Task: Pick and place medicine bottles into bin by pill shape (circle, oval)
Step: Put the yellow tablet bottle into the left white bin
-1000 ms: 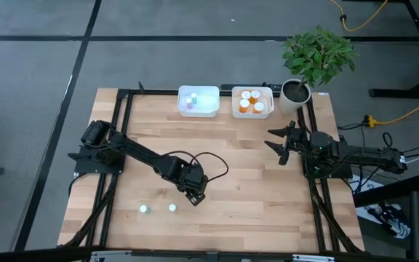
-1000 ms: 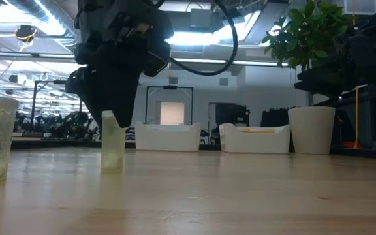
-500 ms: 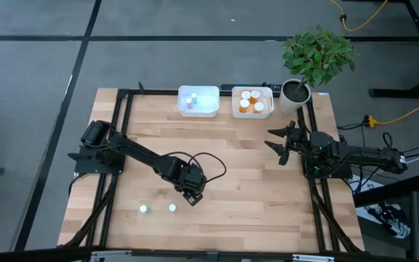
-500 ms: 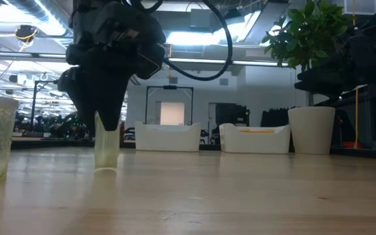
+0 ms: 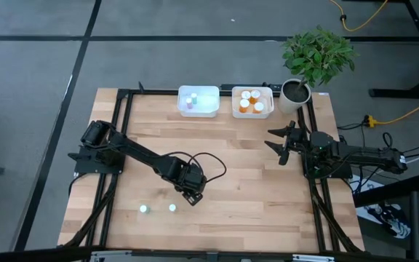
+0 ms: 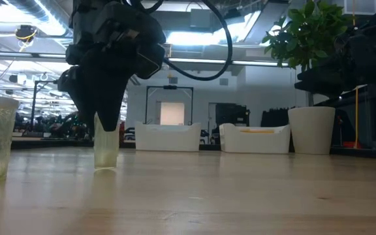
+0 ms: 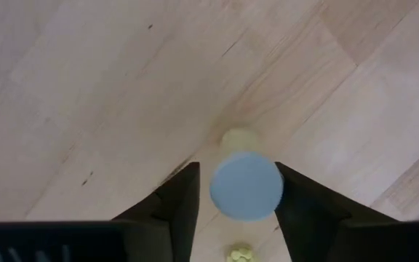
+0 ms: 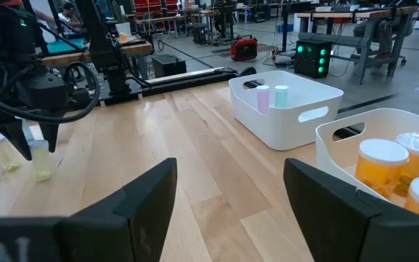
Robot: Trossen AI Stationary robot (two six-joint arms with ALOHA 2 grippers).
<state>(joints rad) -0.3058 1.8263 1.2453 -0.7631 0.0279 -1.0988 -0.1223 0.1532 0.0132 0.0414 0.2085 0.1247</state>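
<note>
The left tool (image 5: 193,195), at lower centre, is closing around a green vial (image 6: 106,147); bins (image 5: 198,110) at top are holding six bottles, two vials (image 5: 143,209) are waiting; the right tool (image 5: 278,145) is idling open.

Two bins (image 5: 198,101) (image 5: 252,102) sit side by side at the table's (image 5: 238,167) far edge, a potted plant (image 5: 308,65) by its far right corner. Three vials (image 5: 143,209) (image 5: 172,207) (image 6: 106,147) stand toward the near left, apparently in a row.
</note>
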